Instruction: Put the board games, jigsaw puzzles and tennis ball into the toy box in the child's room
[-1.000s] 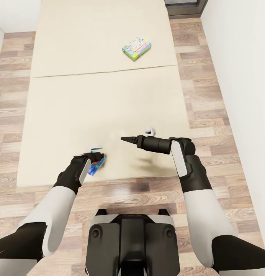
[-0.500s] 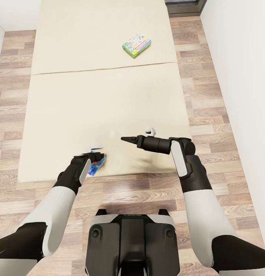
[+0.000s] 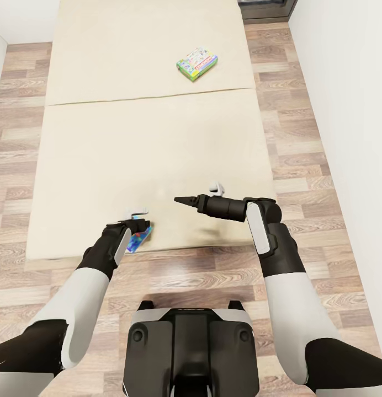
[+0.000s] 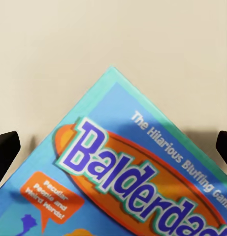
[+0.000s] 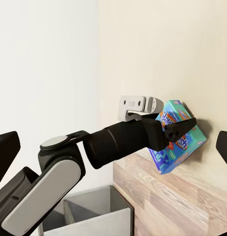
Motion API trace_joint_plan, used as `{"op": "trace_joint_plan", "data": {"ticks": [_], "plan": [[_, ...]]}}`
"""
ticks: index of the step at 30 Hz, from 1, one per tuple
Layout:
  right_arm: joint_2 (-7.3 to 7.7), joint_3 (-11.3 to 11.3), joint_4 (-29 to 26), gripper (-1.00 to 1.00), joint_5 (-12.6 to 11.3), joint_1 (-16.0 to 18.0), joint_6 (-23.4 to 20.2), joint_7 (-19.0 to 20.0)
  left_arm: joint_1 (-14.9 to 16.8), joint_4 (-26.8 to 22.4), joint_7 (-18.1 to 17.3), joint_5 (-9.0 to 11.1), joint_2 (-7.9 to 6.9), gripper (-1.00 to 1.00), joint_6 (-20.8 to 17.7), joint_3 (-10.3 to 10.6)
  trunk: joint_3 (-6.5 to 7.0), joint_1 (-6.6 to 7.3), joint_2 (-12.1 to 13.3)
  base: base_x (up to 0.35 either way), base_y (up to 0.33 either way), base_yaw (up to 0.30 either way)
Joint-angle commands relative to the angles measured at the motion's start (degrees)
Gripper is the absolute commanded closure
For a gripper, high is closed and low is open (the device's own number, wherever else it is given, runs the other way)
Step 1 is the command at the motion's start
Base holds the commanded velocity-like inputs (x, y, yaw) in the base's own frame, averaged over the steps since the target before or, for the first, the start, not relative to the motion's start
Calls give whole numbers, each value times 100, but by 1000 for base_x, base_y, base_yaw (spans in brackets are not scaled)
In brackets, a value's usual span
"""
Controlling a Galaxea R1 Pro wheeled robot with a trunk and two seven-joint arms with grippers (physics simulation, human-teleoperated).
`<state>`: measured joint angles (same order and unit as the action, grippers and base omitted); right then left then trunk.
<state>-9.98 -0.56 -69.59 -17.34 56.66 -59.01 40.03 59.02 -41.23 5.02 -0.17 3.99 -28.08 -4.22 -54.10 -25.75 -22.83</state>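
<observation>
Gripping the Balderdash board game [image 3: 139, 238] at the bed's [image 3: 130, 154] near edge, we find the left gripper [image 3: 137, 223] jaws closed on it; right gripper [image 3: 182, 200] jaws empty, state unclear; second board game [image 3: 196, 65] lies farther up the mattress.

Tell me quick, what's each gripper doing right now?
Left gripper: shut on the blue Balderdash box at the bed's near edge.
Right gripper: holds nothing; open or shut cannot be told.
</observation>
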Motion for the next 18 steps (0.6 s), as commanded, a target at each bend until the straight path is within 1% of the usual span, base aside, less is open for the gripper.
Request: {"op": "trace_joint_plan", "data": {"ticks": [1, 18], "plan": [[-2, -6, -2, -100, 21, 3, -23, 26, 0, -8, 8, -1, 6, -100, -30, -18, -6, -3, -9, -61, 0, 0], [-2, -15, -2, -100, 22, 1, -23, 26, -3, -8, -1, -1, 6, -100, -22, -18, -6, -3, -9, -12, 0, 0]]}}
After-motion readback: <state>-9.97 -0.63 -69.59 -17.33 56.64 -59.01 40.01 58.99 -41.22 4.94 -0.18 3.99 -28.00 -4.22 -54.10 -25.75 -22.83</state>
